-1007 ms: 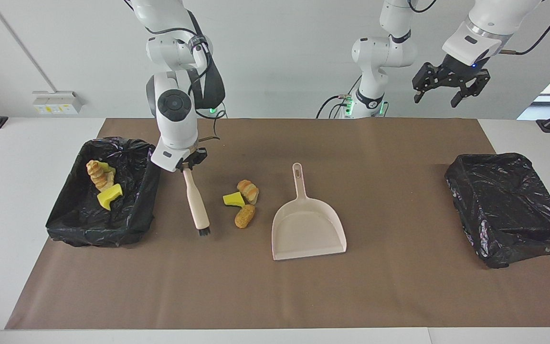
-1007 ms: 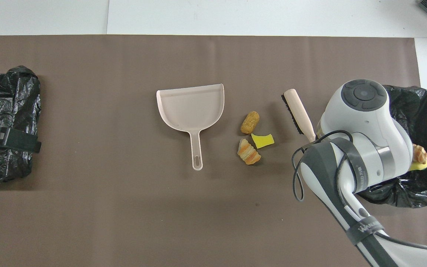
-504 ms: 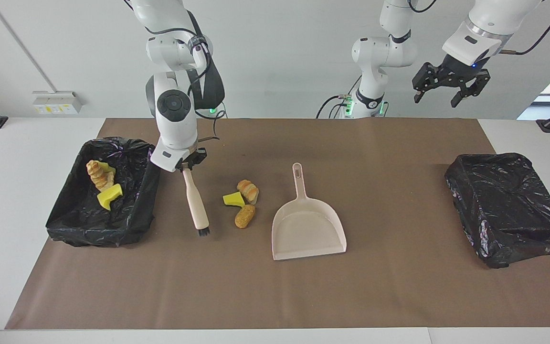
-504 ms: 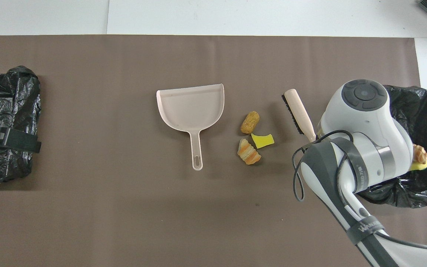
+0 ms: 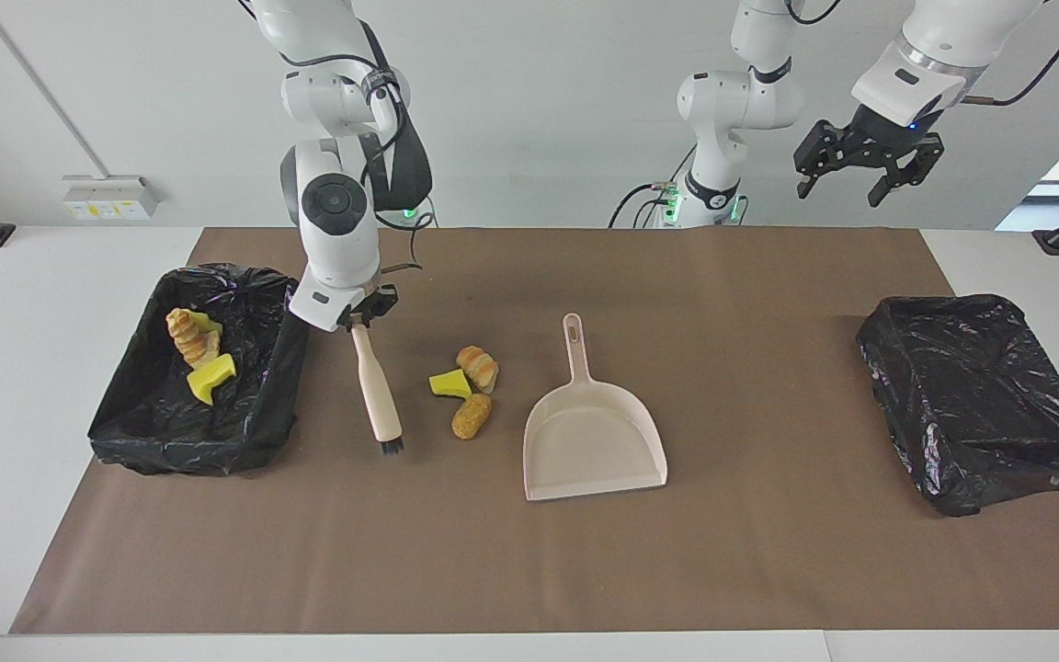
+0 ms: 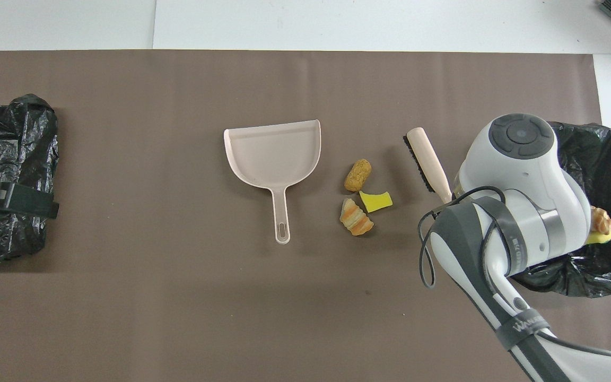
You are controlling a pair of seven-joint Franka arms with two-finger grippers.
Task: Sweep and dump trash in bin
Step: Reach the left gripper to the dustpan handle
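Right gripper [image 5: 357, 319] fingers clamped on brush [image 5: 377, 390] handle end, bristles held above tabletop beside bin [image 5: 194, 368] at right arm's end. Sweep toward dustpan [image 5: 592, 432]: keep bristles low, push three loose trash pieces [image 5: 465, 386] between brush and pan sideways into pan mouth. More trash already in that bin. Left gripper [image 5: 865, 170] open, empty, waiting high above second bin [image 5: 980, 400]. Pan unheld, may slide.

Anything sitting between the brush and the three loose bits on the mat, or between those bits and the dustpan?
Nothing visible. The right gripper, shut on the brush, has bare mat up to the three bits, and bare mat lies between them and the dustpan. The left gripper waits high and open.
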